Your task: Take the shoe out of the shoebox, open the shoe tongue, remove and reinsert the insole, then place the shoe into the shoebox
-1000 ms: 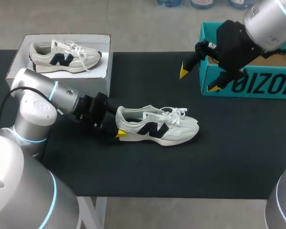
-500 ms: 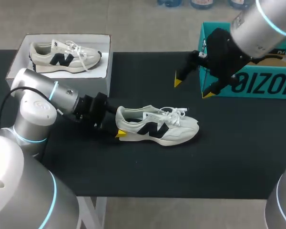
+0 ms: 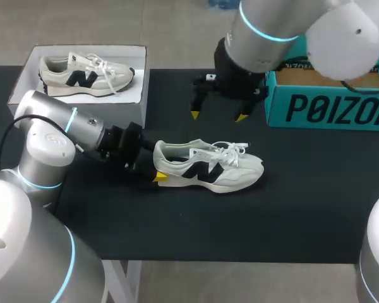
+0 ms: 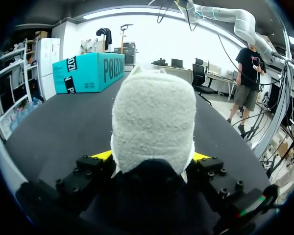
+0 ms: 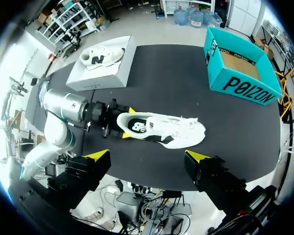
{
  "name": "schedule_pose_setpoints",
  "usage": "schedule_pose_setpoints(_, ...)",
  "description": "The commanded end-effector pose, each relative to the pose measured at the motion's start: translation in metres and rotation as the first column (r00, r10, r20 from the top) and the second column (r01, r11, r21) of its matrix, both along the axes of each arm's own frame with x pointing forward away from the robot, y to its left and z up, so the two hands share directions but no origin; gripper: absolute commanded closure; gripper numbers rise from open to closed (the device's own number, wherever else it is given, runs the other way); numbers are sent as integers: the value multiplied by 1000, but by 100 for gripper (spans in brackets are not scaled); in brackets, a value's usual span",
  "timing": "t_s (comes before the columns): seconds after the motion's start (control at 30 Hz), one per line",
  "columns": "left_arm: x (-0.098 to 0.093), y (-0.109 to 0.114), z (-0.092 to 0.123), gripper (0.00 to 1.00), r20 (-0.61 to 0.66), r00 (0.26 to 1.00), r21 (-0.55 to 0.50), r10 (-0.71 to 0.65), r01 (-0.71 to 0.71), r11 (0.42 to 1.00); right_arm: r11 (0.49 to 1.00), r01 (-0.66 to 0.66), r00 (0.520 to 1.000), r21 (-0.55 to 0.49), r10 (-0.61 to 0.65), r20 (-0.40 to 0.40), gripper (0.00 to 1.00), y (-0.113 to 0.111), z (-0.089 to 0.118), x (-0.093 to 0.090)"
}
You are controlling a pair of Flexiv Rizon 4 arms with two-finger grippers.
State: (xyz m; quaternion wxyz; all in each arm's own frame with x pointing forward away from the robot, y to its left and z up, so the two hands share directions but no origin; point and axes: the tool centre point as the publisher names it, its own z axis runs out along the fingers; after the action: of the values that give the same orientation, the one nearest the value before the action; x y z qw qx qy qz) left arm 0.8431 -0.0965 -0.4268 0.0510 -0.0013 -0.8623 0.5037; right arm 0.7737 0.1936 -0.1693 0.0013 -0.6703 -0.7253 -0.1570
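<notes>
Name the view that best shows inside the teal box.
Right wrist view: it looks straight into the teal box, floor visible. In the head view my right arm hides part; the left wrist view shows only its outside.

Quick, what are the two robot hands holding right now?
Left gripper: shut on the heel of the shoe.
Right gripper: open, holding nothing, above the table.
</notes>
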Motion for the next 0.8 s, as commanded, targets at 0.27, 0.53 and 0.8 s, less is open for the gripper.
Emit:
schedule_pose_setpoints(0.27, 0, -4, -4, 100, -1, 1000, 1, 0, 0, 1000, 972, 1, 1000, -235, -2, -4, 0, 78, -39, 15)
schedule_pose_setpoints(0.53, 0, -4, -4, 100, -1, 1000, 1, 0, 0, 1000, 943, -26, 1000, -333, 21, -18, 0, 86, -71, 15)
schedule_pose_setpoints(0.8, 0, -4, -4, 100, -1, 1000, 1, 0, 0, 1000, 884, 11, 1000, -468, -13, -2, 0, 77, -101, 22)
